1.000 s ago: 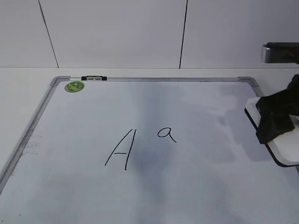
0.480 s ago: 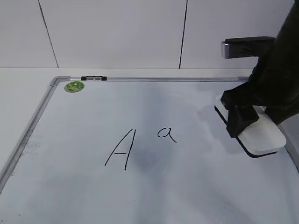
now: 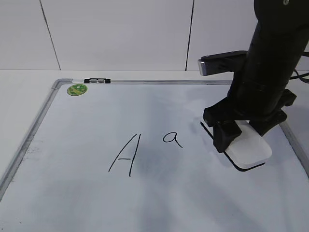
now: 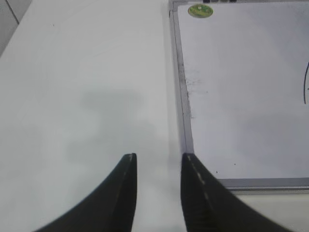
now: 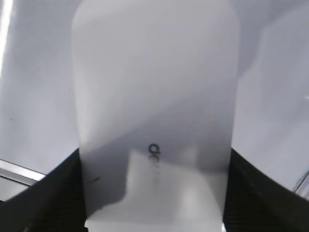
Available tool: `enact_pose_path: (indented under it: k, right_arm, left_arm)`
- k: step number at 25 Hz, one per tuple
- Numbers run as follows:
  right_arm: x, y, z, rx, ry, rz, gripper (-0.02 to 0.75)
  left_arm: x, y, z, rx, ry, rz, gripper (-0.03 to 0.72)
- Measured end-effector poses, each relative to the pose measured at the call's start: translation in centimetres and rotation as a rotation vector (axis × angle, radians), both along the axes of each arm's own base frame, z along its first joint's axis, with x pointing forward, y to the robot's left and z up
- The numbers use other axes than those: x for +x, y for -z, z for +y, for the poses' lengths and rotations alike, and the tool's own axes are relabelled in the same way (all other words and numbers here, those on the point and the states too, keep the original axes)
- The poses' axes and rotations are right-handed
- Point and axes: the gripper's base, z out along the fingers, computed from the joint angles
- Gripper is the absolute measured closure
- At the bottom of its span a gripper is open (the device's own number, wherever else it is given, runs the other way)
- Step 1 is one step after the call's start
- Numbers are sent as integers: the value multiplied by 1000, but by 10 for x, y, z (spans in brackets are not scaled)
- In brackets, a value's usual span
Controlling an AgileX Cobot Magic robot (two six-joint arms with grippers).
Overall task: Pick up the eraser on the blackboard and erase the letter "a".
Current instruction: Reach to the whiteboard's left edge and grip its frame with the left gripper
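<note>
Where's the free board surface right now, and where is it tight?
Free: the whiteboard along its near edge below the capital A, and the stretch between the green sticker and the letters. Tight: right of the letter "a", where the right tool holds the eraser.
</note>
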Motion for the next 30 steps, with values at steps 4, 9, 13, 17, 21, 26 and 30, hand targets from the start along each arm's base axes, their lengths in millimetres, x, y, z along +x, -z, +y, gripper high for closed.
enact_pose_path:
  k: [4, 9, 13, 17, 21, 26, 30]
  right_arm:
    - [0, 1, 0, -4, -3, 0, 176]
    - [0, 1, 0, -4, -3, 0, 176]
    - [0, 1, 0, -4, -3, 0, 176]
    - [0, 1, 0, 1, -1, 3, 176]
    - [0, 1, 1, 8, 1, 6, 176]
    - [0, 1, 1, 9, 2, 7, 176]
    - [0, 1, 1, 11, 2, 7, 176]
  left_arm:
    - [23, 2, 0, 2, 0, 142, 452]
    - [61, -12, -3, -34, 6, 177, 452]
    - [97, -21, -5, -57, 5, 227, 450]
    - [138, -24, -6, -63, 1, 330, 449]
    - [186, -22, -7, -67, -3, 423, 449]
    - [239, -13, -9, -84, -7, 501, 449]
    - [271, 0, -11, -101, -10, 552, 449]
